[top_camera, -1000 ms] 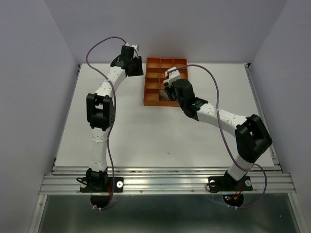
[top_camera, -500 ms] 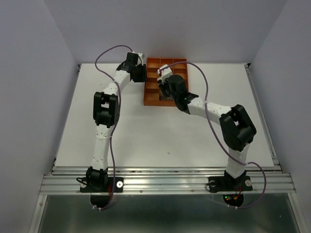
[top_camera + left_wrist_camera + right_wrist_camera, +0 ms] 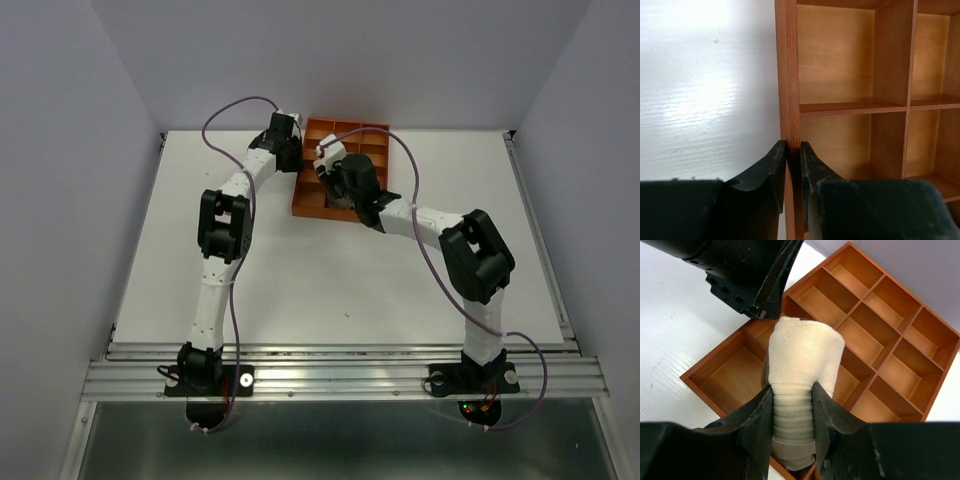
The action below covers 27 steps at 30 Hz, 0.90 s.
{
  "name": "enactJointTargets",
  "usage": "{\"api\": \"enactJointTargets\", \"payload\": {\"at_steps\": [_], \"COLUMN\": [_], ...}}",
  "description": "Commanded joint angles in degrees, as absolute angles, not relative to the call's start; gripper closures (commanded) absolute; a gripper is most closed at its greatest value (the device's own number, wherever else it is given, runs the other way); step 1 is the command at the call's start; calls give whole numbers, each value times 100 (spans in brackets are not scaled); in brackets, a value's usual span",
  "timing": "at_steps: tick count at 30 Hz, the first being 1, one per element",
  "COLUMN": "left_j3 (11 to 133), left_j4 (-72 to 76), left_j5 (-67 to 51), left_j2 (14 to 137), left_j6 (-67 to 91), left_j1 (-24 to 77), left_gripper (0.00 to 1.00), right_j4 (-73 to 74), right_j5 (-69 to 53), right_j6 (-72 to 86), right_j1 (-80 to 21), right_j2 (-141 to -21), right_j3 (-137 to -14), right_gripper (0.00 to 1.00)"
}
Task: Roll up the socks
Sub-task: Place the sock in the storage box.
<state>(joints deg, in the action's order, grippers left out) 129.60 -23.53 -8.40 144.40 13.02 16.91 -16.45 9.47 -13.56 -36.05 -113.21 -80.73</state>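
Observation:
My right gripper [image 3: 792, 395] is shut on a rolled cream sock [image 3: 802, 365] and holds it over the near compartments of the orange gridded tray [image 3: 880, 320]. My left gripper [image 3: 793, 155] is shut on the tray's left outer wall [image 3: 789, 75], one finger outside and one inside a compartment. In the top view the right gripper [image 3: 330, 172] hovers over the tray's [image 3: 368, 136] left half and the left gripper [image 3: 296, 152] is at its left edge. The taupe sock lies in the tray beneath the cream sock.
Most of the tray's compartments seen in the wrist views are bare wood. The left arm's black wrist [image 3: 740, 275] sits close above the sock in the right wrist view. White tabletop [image 3: 300, 270] surrounds the tray, with walls at the back and sides.
The left gripper has moved right to the tray's left wall. The right gripper has moved left and down over the tray's left half, its elbow swinging inward.

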Motion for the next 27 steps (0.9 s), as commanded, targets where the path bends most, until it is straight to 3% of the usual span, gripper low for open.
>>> {"api": "enactJointTargets", "payload": {"at_steps": [1, 4, 15, 27], "left_j3": [13157, 13008, 12490, 12076], "left_j4": [-2127, -2110, -2092, -2399], "left_j5": [-897, -853, -352, -62], "left_j2": [14335, 14265, 13931, 13729], "left_j6": [1511, 1634, 1960, 2698], "left_j1": [1705, 1714, 1775, 1758], "left_gripper": [92, 100, 100, 100], "right_j4": [-2214, -2206, -2338, -1951], "right_j5": [607, 694, 89, 431], "right_j6": [-1696, -1679, -2091, -3023], "right_j1": [-3577, -3577, -3577, -3894], "right_j2": [-11531, -11759, -12050, -12331], "right_j3": [-8367, -8578, -8534, -8166], "right_gripper": [99, 99, 99, 99]}}
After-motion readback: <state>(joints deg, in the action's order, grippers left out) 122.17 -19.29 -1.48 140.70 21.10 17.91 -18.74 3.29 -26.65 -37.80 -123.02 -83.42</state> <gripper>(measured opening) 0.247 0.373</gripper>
